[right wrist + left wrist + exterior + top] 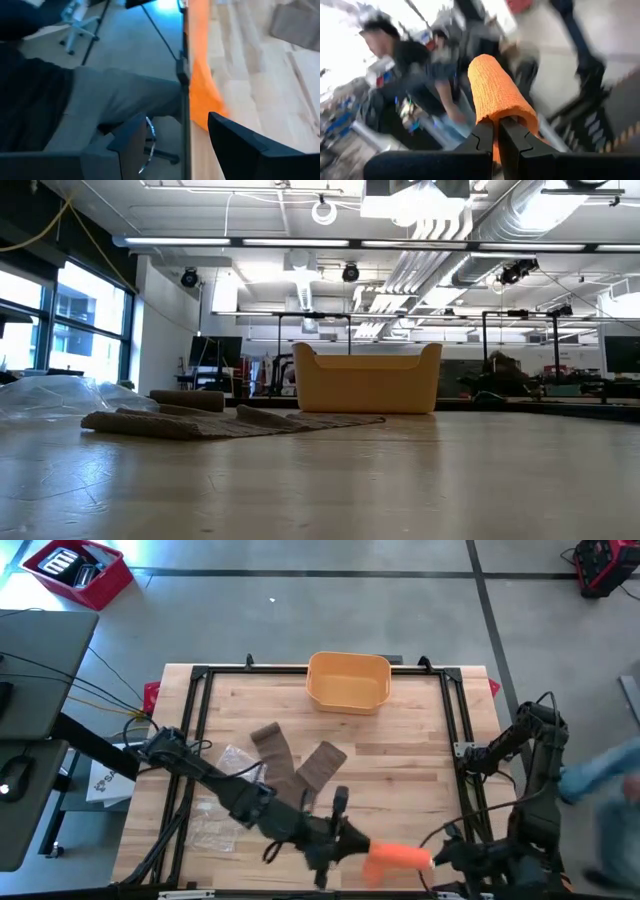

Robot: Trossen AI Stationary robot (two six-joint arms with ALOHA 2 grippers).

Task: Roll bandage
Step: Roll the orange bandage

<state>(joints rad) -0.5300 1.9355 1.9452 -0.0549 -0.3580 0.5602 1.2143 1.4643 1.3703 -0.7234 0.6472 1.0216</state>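
My left claw (362,848): pinching orange bandage roll (398,856), lower centre | my right claw (440,858): spread, lower right

No readable writing anywhere on this one.

Scanning the table from above: there's a white sheet (103,783) just off the table's left edge with dark marks on it, but they're far too small to make out. The red bin (78,573) on the floor beyond the far left corner holds something with white stripes, no letters to be read. From table height, the room behind shows screens and fixtures, no sign legible. Both wrist cameras are blurred, nothing to read.
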